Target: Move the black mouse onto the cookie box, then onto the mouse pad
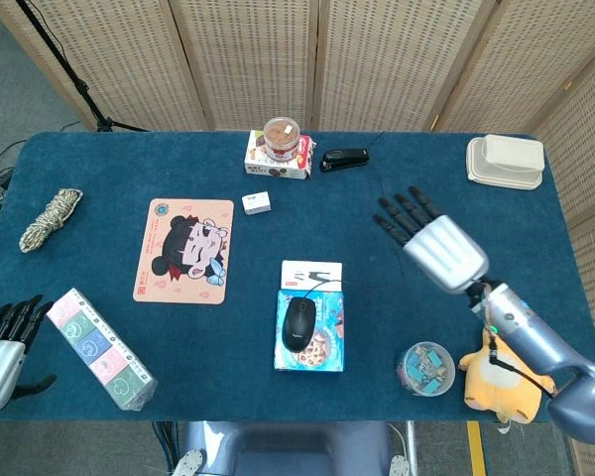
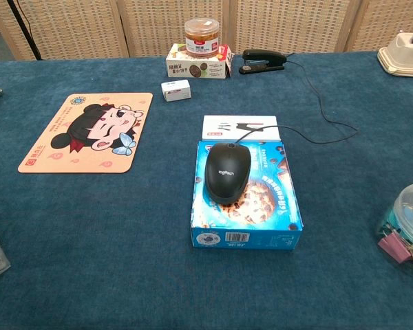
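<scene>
- Black mouse [image 2: 227,172] sitting on top of the cookie box [image 2: 268,206], its cable trailing off toward the far side of the table [image 1: 99,169]; first half of the task apparently done, move to the mouse pad [image 1: 184,250] yet to come.
- Right hand [image 1: 438,246] raised, fingers spread apart, holding nothing; mouse and box lying off to its left and nearer the robot, well apart from it.
- Left hand [image 1: 2,345] low at the near table edge, fingers apart, also empty; multi-coloured long box [image 1: 99,349] just beside it.
- Best approach, as a judgement: bring the right hand in over the mouse from above, close on its two flanks rather than its rounded back, lift straight up before carrying sideways, so as not to drag the light box along.
- Worth minding the cable: slack needed toward the pad, which lies further from the right hand than the mouse does, or the cord may tug the mouse askew.
- Set down flat within the pad's printed cartoon area, then release.
- Writing: small pale logo on the mouse's back, too fine to read with certainty; barcode on the box's near face; red mark at the pad's corner illegible; labels on the far jar [image 2: 202,31] and carton unreadable.
</scene>
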`<action>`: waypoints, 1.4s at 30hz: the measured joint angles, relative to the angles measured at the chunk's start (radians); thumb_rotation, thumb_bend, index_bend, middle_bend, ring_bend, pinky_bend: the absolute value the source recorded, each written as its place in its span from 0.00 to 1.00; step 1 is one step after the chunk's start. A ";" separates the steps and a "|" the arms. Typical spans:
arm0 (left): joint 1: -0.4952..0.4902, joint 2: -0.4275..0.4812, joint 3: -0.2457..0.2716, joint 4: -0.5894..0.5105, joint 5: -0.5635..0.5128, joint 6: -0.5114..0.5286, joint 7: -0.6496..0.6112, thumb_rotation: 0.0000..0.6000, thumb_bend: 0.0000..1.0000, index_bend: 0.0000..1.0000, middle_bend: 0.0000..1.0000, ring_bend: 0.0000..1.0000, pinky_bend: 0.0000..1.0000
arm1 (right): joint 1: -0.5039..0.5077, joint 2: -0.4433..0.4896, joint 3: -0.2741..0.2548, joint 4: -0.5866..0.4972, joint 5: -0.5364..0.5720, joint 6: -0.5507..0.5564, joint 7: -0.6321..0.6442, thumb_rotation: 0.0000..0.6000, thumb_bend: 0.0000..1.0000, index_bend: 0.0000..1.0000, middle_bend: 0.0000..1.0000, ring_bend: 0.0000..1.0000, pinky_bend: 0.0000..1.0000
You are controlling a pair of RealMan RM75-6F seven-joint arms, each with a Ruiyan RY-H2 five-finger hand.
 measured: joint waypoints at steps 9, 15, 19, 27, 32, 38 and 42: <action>-0.150 0.025 -0.042 -0.014 0.138 -0.066 0.091 1.00 0.10 0.00 0.00 0.00 0.00 | -0.288 0.026 -0.066 0.020 0.080 0.194 0.132 1.00 0.15 0.00 0.00 0.00 0.00; -0.275 -0.008 -0.070 0.022 0.226 -0.136 0.056 1.00 0.11 0.00 0.00 0.00 0.00 | -0.416 0.026 -0.094 0.017 0.111 0.278 0.249 1.00 0.15 0.00 0.00 0.00 0.00; -0.387 -0.046 -0.086 0.055 0.287 -0.207 0.037 1.00 0.11 0.00 0.00 0.00 0.00 | -0.498 0.004 -0.095 0.013 0.118 0.355 0.324 1.00 0.15 0.01 0.00 0.00 0.00; -0.593 -0.164 -0.116 0.145 0.402 -0.301 0.014 1.00 0.19 0.00 0.00 0.00 0.00 | -0.602 -0.070 -0.086 0.053 0.114 0.437 0.390 1.00 0.15 0.04 0.00 0.00 0.00; -0.680 -0.218 -0.133 0.169 0.412 -0.383 0.047 1.00 0.20 0.00 0.00 0.00 0.00 | -0.616 -0.075 -0.058 0.068 0.119 0.439 0.388 1.00 0.15 0.03 0.00 0.00 0.00; -0.774 -0.293 -0.139 0.195 0.398 -0.477 0.102 1.00 0.20 0.00 0.00 0.00 0.00 | -0.631 -0.076 -0.030 0.081 0.122 0.435 0.387 1.00 0.15 0.03 0.00 0.00 0.00; -0.821 -0.337 -0.141 0.213 0.377 -0.521 0.127 1.00 0.22 0.00 0.00 0.00 0.00 | -0.637 -0.074 -0.017 0.087 0.125 0.425 0.394 1.00 0.15 0.03 0.00 0.00 0.00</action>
